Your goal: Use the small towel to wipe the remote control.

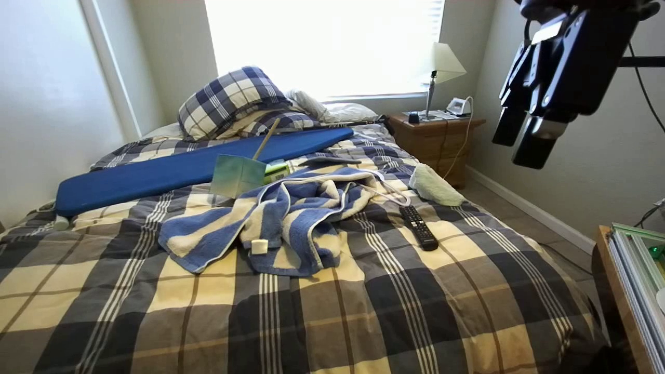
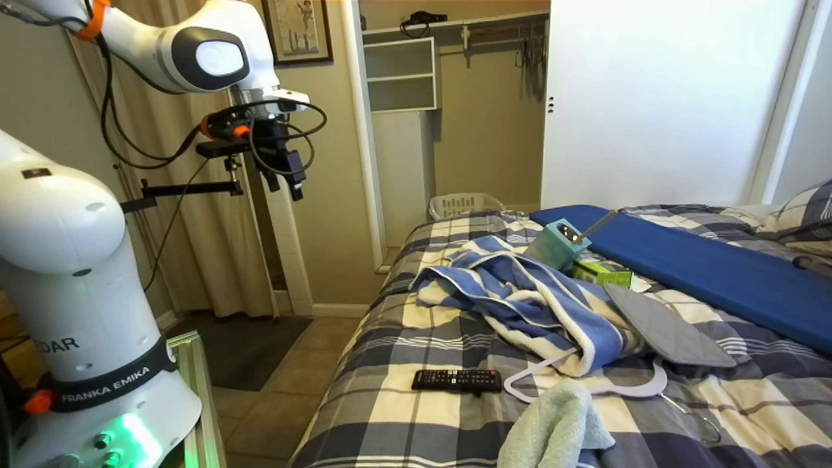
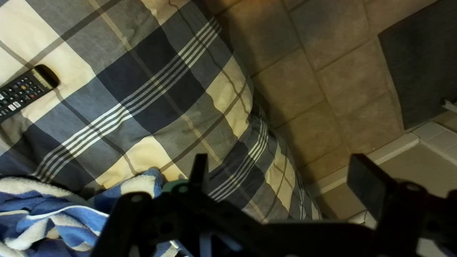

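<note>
The small towel [image 1: 435, 185] is pale green and lies crumpled near the bed's edge; it also shows in an exterior view [image 2: 552, 429] at the bottom, and it is out of the wrist view. The black remote control [image 1: 419, 227] lies flat on the bed beside it, buttons up; it also shows in an exterior view [image 2: 457, 380] and, partly cut off, in the wrist view [image 3: 25, 91]. My gripper [image 3: 276, 164] is open and empty. It hangs high near the bed's side, apart from towel and remote, in both exterior views [image 1: 522, 140] [image 2: 285, 184].
A large blue-and-white striped towel [image 1: 306, 218] lies bunched beside the remote. A white hanger [image 2: 624, 390] lies between the small towel and the striped towel. A grey pad [image 2: 669, 325], a teal box [image 2: 556, 246], a green box [image 2: 601, 274] and a blue ironing board [image 2: 702, 273] lie farther off.
</note>
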`<state>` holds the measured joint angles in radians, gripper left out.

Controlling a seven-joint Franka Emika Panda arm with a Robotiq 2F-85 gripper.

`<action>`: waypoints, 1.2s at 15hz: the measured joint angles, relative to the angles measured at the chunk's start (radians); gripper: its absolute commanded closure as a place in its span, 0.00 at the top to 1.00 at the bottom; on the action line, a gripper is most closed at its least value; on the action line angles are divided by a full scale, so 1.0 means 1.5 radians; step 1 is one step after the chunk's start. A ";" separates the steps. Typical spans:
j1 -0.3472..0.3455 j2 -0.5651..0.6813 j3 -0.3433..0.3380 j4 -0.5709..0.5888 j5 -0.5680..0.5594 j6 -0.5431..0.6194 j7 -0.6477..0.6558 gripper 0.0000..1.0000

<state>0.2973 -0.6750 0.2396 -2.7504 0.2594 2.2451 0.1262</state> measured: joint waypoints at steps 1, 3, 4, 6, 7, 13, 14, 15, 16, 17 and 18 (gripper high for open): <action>-0.003 0.000 0.000 0.000 -0.001 0.000 0.003 1.00; -0.029 0.001 -0.003 0.000 -0.016 0.000 0.022 1.00; -0.052 0.003 -0.006 0.000 -0.031 0.000 0.033 1.00; -0.111 0.013 -0.017 0.000 -0.074 -0.001 0.046 1.00; -0.144 0.021 -0.024 -0.001 -0.103 -0.001 0.053 1.00; -0.309 0.132 -0.047 -0.004 -0.296 0.041 0.098 1.00; -0.330 0.159 -0.046 -0.006 -0.339 0.060 0.120 1.00; -0.350 0.188 -0.045 -0.007 -0.386 0.084 0.148 1.00; -0.368 0.217 -0.046 -0.008 -0.432 0.109 0.178 1.00; -0.386 0.247 -0.046 -0.008 -0.481 0.137 0.212 1.00; -0.403 0.277 -0.047 -0.009 -0.533 0.166 0.250 1.00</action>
<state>-0.3079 -0.2601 0.1688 -2.7639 -0.5402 2.4941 0.5016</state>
